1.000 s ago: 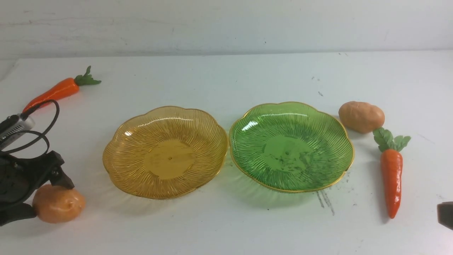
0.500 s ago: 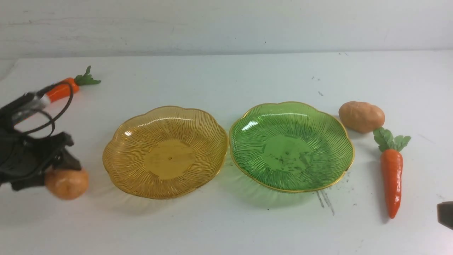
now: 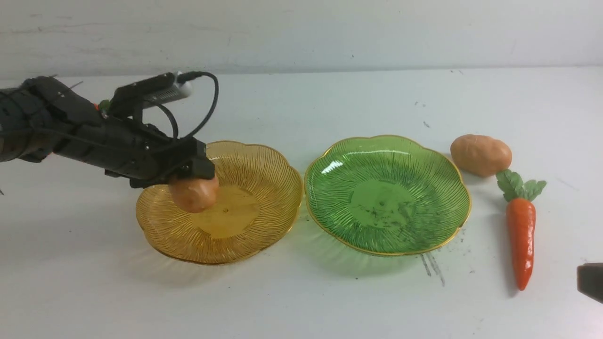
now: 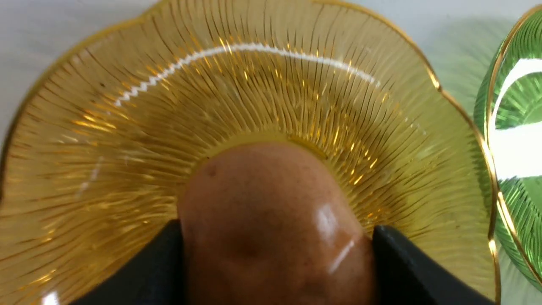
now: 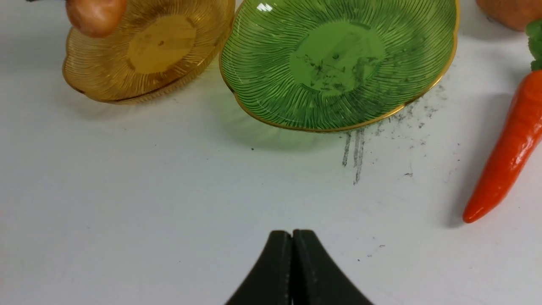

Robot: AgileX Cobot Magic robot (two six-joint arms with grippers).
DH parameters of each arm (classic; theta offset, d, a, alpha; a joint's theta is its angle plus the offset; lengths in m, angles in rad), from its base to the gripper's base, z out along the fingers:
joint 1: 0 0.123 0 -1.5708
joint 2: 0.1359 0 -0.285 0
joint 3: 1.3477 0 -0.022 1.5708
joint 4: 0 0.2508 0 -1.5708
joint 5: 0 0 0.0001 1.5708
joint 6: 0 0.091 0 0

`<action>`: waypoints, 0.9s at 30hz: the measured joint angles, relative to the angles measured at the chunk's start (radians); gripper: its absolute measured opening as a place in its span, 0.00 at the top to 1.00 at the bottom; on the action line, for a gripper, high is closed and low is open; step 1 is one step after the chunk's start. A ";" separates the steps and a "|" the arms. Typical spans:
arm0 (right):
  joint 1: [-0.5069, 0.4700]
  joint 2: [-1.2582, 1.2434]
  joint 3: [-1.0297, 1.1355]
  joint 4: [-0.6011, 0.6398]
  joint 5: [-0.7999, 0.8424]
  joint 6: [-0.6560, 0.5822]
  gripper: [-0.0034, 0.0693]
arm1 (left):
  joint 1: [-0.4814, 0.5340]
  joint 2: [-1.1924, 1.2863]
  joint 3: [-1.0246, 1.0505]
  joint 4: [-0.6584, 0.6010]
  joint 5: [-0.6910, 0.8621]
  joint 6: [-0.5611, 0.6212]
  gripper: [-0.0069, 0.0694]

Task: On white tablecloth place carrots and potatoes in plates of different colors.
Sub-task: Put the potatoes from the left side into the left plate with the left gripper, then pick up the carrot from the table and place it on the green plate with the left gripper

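My left gripper (image 3: 195, 182) is shut on a tan potato (image 3: 194, 194) and holds it just above the left half of the amber plate (image 3: 264, 188). In the left wrist view the potato (image 4: 271, 220) sits between the black fingers (image 4: 406, 267), over the amber plate's flat centre. The green plate (image 3: 386, 197) is empty. A second potato (image 3: 480, 154) and a carrot (image 3: 521, 235) lie on the white tablecloth (image 3: 301, 301) to its right. My right gripper (image 5: 292, 237) is shut and empty, low over the cloth near the front right.
The left arm covers most of the other carrot at the far left; only a speck of it (image 3: 101, 104) shows. Dark scuff marks (image 5: 355, 156) streak the cloth in front of the green plate. The two plates almost touch.
The left gripper closed on the potato at the front left, lifted it and carried it right and away from me, over the amber plate. The right arm stayed still.
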 joint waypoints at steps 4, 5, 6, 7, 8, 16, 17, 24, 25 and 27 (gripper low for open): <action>0.000 0.000 0.000 0.032 0.000 0.000 0.97 | -0.002 0.020 -0.054 0.069 0.061 0.008 0.10; 0.000 0.000 0.000 0.034 0.000 0.000 0.97 | -0.002 0.020 -0.073 0.096 0.076 0.008 0.06; 0.000 0.000 0.000 0.034 0.000 0.000 0.97 | -0.002 0.020 -0.097 0.122 0.096 0.007 0.03; 0.000 0.000 0.000 0.034 0.000 0.000 0.97 | -0.002 0.020 -0.112 0.150 0.108 0.005 0.02; 0.000 0.000 0.000 0.034 0.000 0.000 0.97 | -0.002 0.020 -0.141 0.179 0.131 -0.004 0.01; 0.000 0.000 0.000 0.035 0.002 0.000 0.97 | 0.019 0.020 -0.309 0.310 0.176 -0.164 0.17; 0.000 0.000 0.000 0.035 0.004 0.000 0.97 | 0.039 0.022 -0.354 0.336 0.176 -0.208 0.31; 0.000 0.000 0.000 0.035 0.060 0.011 0.97 | 0.225 0.176 -0.677 0.449 0.203 -0.267 0.89; 0.000 0.000 0.000 0.035 0.071 0.017 0.97 | 0.249 0.219 -0.727 0.453 0.213 -0.267 0.90; 0.000 0.000 0.000 0.035 0.093 0.023 0.97 | 0.281 0.335 -0.840 0.467 0.232 -0.256 0.91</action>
